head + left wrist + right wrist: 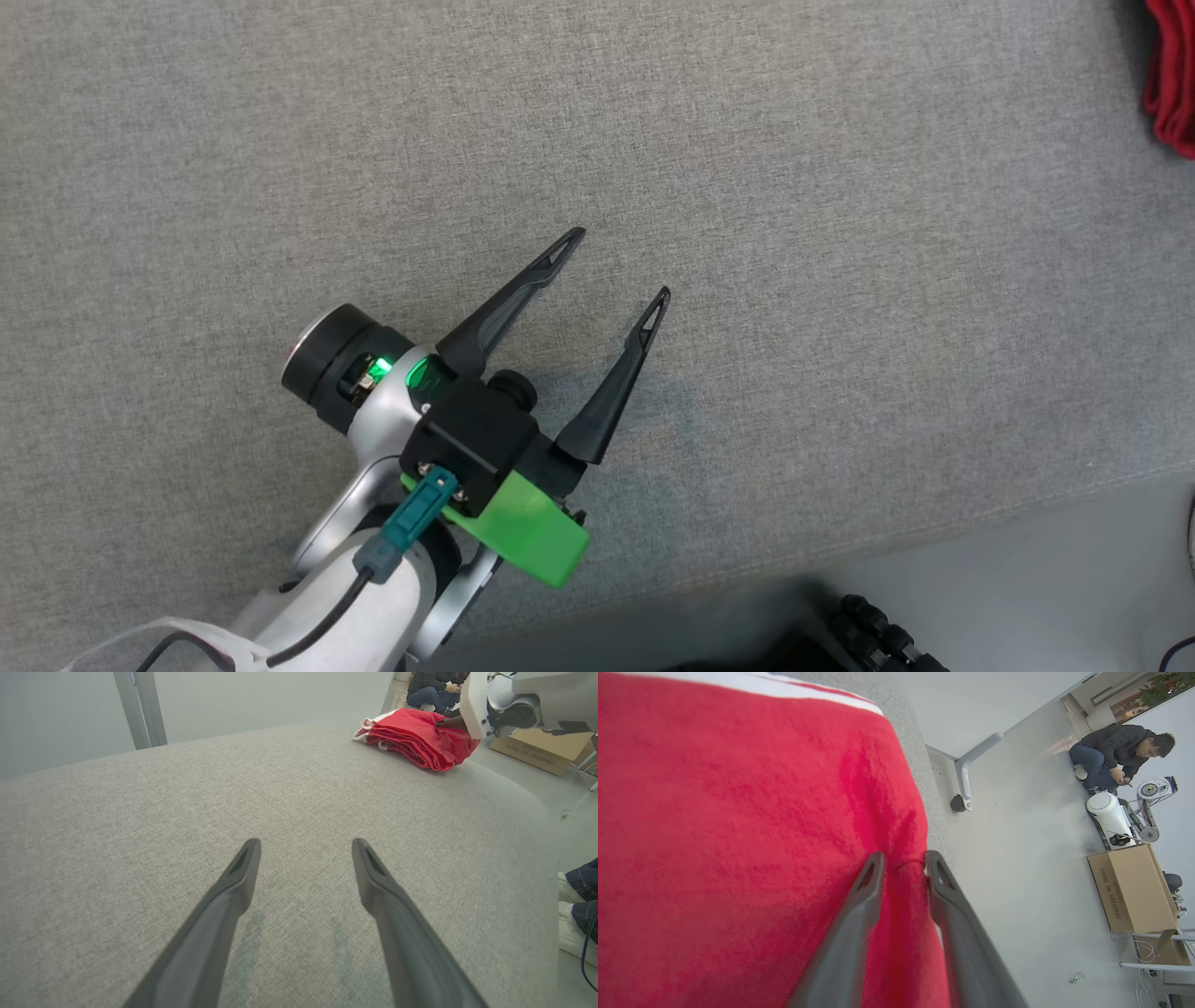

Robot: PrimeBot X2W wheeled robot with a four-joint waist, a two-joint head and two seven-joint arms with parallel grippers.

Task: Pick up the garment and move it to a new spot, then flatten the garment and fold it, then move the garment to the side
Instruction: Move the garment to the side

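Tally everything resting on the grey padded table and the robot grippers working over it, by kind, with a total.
Red garment, folded with white trim, near the table's far edge: 1
Robot grippers: 2, left gripper and right gripper
Total: 3

Garment [1173, 75] cut by frame edge

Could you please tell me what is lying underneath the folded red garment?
The red garment rests on the grey fabric surface, near its edge. Whatever sits directly beneath its folds is covered.
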